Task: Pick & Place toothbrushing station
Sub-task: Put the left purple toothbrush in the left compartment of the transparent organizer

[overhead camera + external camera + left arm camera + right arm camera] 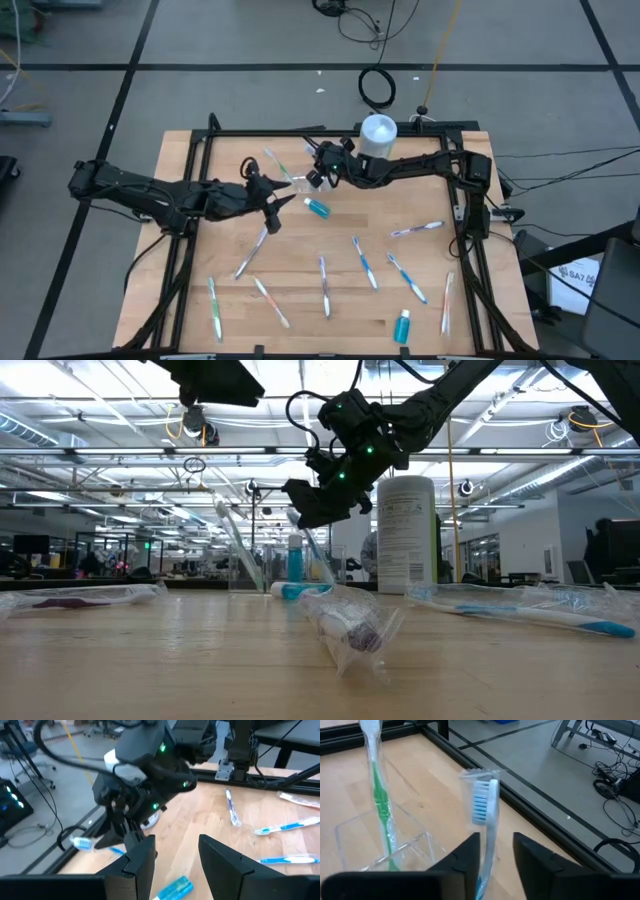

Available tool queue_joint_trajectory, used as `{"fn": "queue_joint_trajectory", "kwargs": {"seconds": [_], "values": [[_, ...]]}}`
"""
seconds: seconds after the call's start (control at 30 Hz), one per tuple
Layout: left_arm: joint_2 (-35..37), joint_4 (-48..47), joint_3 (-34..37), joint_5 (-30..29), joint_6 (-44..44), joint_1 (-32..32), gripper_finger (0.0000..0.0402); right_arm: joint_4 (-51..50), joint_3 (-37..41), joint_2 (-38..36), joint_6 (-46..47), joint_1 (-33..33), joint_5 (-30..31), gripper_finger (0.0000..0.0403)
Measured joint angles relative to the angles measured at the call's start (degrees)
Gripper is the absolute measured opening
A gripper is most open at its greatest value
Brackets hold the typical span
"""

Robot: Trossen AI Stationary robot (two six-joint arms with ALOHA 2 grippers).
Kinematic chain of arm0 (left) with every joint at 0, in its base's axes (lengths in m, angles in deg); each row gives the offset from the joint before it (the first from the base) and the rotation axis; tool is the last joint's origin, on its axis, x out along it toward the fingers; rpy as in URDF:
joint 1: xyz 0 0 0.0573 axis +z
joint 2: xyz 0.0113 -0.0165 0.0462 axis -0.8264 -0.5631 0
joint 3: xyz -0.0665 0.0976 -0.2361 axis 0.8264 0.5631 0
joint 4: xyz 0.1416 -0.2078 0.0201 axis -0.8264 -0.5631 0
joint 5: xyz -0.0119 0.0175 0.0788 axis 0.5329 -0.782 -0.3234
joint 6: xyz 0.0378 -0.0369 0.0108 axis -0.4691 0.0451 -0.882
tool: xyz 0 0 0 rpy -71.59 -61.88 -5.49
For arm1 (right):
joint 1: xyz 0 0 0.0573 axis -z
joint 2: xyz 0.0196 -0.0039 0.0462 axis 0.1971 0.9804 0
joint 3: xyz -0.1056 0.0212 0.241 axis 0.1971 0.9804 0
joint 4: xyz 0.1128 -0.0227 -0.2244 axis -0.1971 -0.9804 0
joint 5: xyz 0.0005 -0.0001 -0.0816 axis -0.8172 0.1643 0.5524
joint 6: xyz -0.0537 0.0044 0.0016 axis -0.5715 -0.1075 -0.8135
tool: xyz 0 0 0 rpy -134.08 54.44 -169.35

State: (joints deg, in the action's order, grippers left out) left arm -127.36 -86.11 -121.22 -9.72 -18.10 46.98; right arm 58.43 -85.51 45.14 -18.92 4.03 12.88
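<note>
A: What do we see at the clear tumbler (385, 847)?

B: We see the right end effector (318, 178) just above the tumbler, at the far middle of the table (300, 262). In the right wrist view a wrapped blue toothbrush (486, 815) stands between its two fingers, bristles up, and the fingers are narrow around the handle. We cannot tell if they press it.

A: And inside the tumbler?

B: A green toothbrush (380, 795) in its wrapper leans there, upright and a little tilted.

A: Where is the left end effector (272, 207)?

B: It hangs near the tumbler, on the left-arm side, with fingers apart and nothing between them. A blue toothpaste tube (317, 207) lies on the table just beside the tumbler, on the near side.

A: What else is around?

B: A white lidded container (378, 134) stands beyond the tumbler, near the far edge. Many wrapped toothbrushes (364, 262) lie well apart from the tumbler on the near half, and a second toothpaste tube (402, 326) lies near the front edge.
</note>
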Motion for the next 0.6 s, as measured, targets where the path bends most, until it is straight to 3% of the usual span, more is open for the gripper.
{"fn": "queue_joint_trajectory", "kwargs": {"seconds": [0.2,0.37,0.6], "values": [[0.0,-6.2,0.0,0.0,5.4,-1.9,0.0159,-0.4,0.0,0.0,-3.0,-1.2,0.1,0.0172],[0.0,-13.0,0.0,1.9,13.8,-5.9,0.0159,-4.9,0.1,-3.0,-4.1,-2.2,0.1,0.0193],[-0.9,-22.0,0.0,10.8,26.7,-12.0,0.0159,-22.7,0.1,-12.0,0.2,-3.7,-0.1,0.0195]]}}
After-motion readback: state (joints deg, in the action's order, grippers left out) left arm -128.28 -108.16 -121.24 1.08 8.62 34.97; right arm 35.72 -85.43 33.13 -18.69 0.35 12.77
